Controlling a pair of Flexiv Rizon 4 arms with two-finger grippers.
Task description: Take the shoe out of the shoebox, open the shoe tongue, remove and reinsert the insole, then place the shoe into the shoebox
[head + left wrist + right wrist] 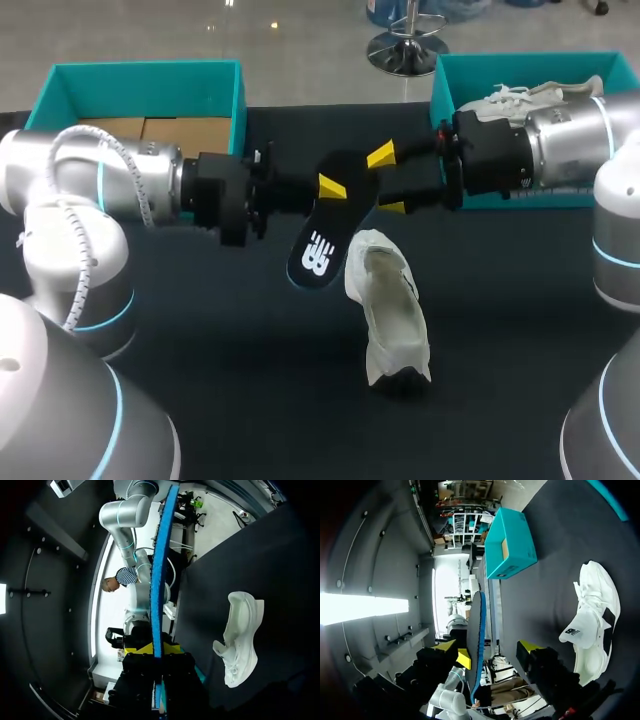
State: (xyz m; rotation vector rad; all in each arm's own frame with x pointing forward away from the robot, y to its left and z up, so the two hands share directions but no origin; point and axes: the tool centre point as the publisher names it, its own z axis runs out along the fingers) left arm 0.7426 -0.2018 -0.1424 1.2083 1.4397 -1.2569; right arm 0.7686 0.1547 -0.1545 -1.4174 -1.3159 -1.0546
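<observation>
A black insole point(318, 240) with a blue underside hangs above the table, held near its upper end by my left gripper point(335, 190). In the left wrist view the insole point(159, 580) stands edge-on, pinched between the yellow tips of that gripper point(154, 650). My right gripper point(387, 182) stands open at the same end, its fingers apart on either side. The right wrist view shows the insole point(476, 630) between the spread fingers of that gripper point(487, 646), clear of the far one. The white shoe point(385, 310) lies on the dark table below.
A teal shoebox point(140, 75) sits at the back left with brown cardboard inside. Another teal shoebox point(470, 70) at the back right holds a second white shoe point(530, 97). My right arm lies across the front of that box.
</observation>
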